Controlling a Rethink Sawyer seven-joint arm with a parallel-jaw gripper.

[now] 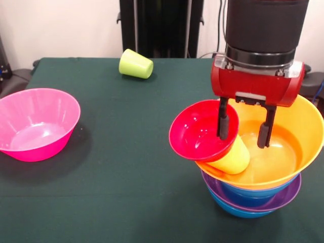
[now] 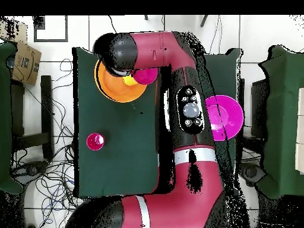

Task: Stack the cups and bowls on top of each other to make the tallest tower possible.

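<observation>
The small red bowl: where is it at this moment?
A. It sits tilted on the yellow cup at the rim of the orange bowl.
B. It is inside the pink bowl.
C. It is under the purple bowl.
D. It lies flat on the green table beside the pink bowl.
A: the small red bowl leans tilted on the yellow cup, which lies at the rim of the orange bowl atop the stack.

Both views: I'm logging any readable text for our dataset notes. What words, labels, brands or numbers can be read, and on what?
No text can be read in either view.
Cardboard box at the overhead view's left edge: dark printing, too small to read.
Arm's button panel: no legible marks.
Cups, bowls and tool: no lettering visible.
</observation>
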